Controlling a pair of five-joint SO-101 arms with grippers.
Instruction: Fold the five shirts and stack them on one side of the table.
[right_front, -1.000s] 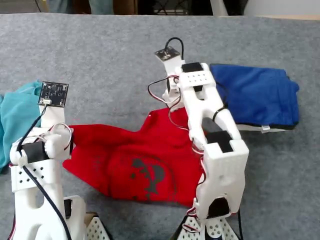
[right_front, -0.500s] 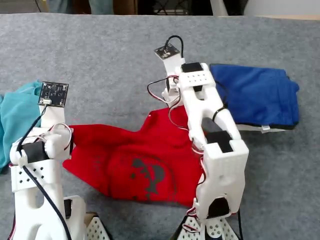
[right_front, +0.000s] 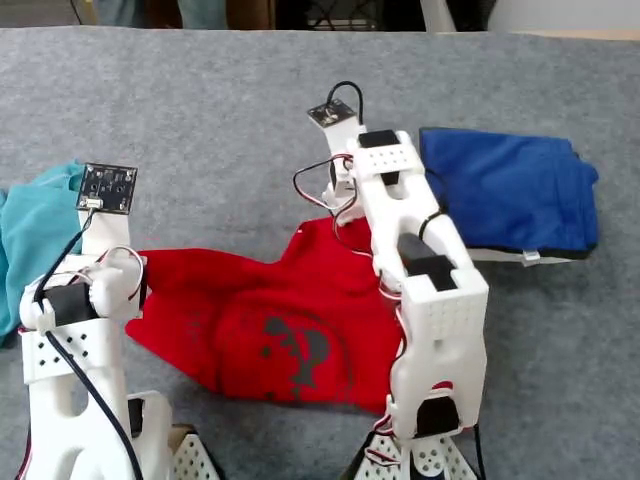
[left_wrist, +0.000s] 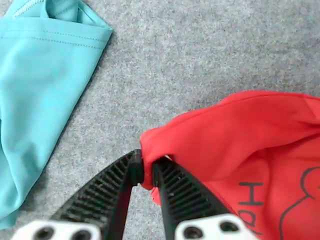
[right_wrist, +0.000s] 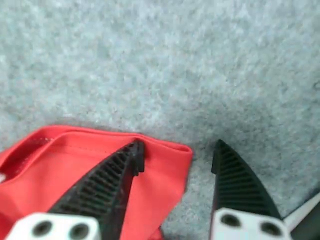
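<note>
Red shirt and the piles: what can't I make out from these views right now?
- High view: the red shirt has its right side hidden under the right arm.
- High view: the teal shirt is cut off by the left edge.
- High view: how many shirts the blue pile holds cannot be told, as its own folds hide the layers and the arm covers one corner.

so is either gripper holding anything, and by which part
The left gripper pinches the red shirt by a bunched edge corner. The right gripper is open at another corner, gripping nothing.
</note>
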